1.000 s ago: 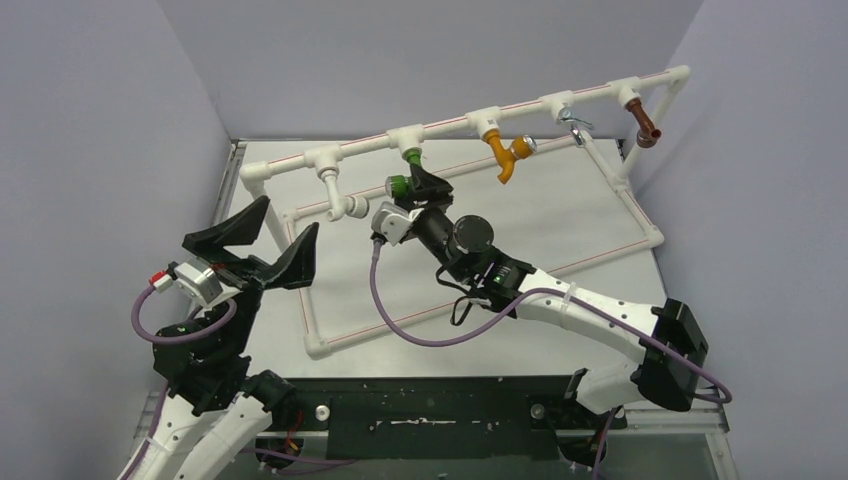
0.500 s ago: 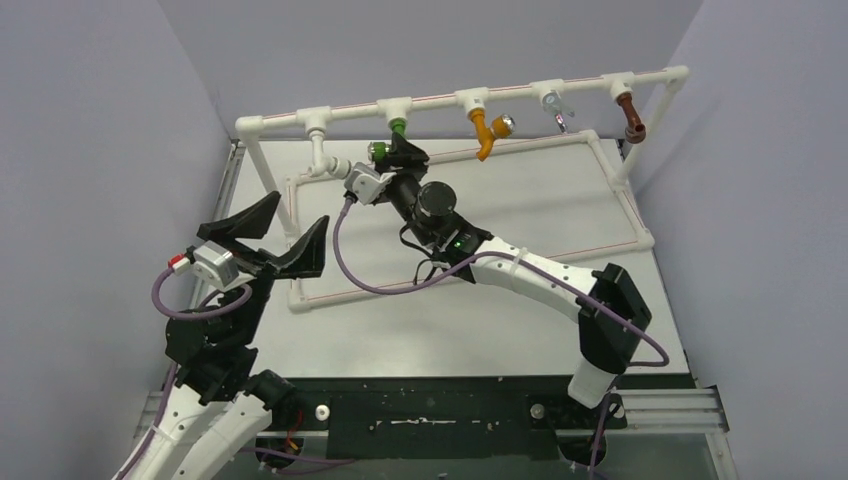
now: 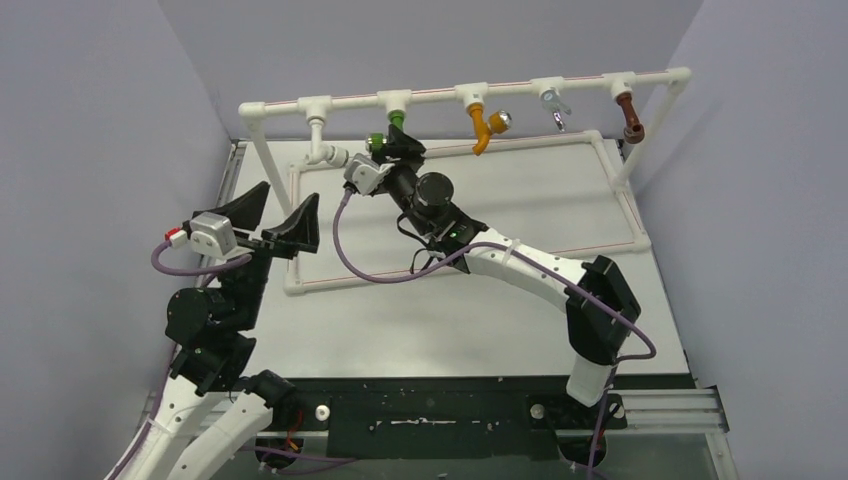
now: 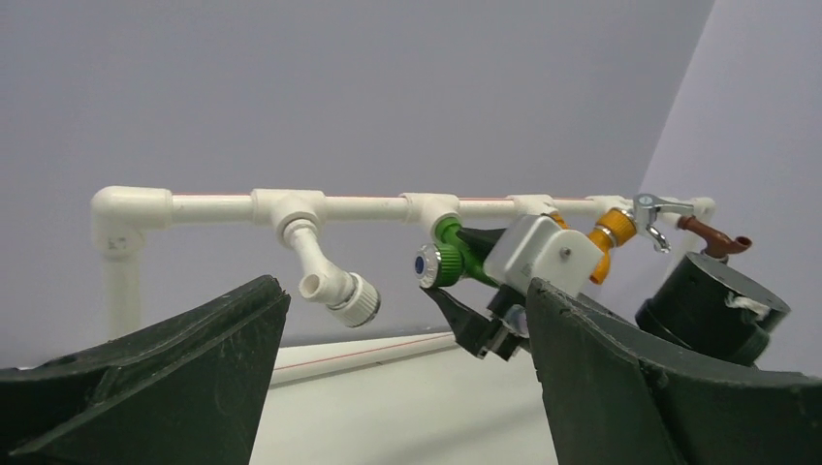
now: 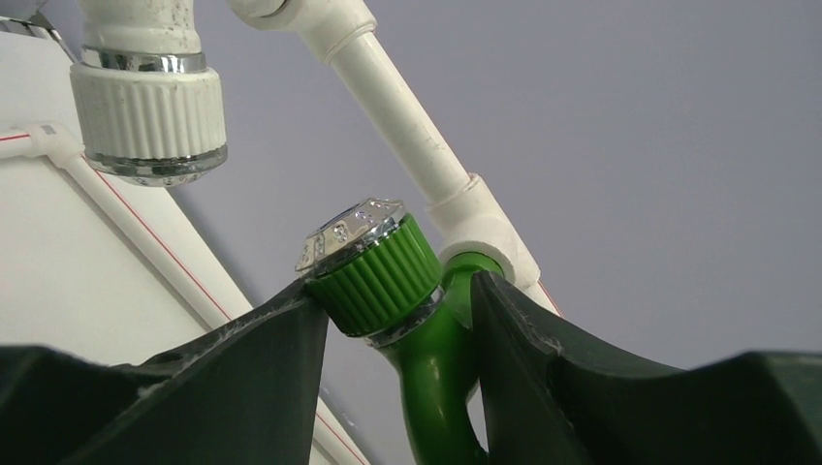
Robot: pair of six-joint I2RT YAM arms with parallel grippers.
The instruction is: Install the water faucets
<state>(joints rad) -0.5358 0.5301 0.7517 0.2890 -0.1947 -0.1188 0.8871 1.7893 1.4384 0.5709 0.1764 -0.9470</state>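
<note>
The table (image 3: 450, 330) was the biggest thing, and on it stood the white pipe frame (image 3: 435, 94) w/ thin red lines. Nothing held that frame down, so a hard push or pull could prob. slide it or tip it. The left gripper (image 3: 283, 210) hung in the air by the frame's left side, fingers spread wide w/ nothing in them, so it gave no help there. The right gripper (image 5: 397, 291) was up under the top pipe, pinching the green faucet (image 5: 373, 276) from 2 sides, just under its knob. That faucet sat at its tee joint (image 5: 485, 228), 2nd from the left. The white faucet (image 3: 325, 152) was just beside it, and the orange faucet (image 3: 480, 128), silver faucet (image 3: 553, 108) and brown faucet (image 3: 630, 118) were farther right. A crooked twist might jam it in the joint, slick plastic might slip from the fingers, and a wide swing might bump the white one. The green faucet looked bright & shiny, bent like a little hook, w/ a ribbed round knob and a silver cap. Couldn't tell if it was all the way in.
</note>
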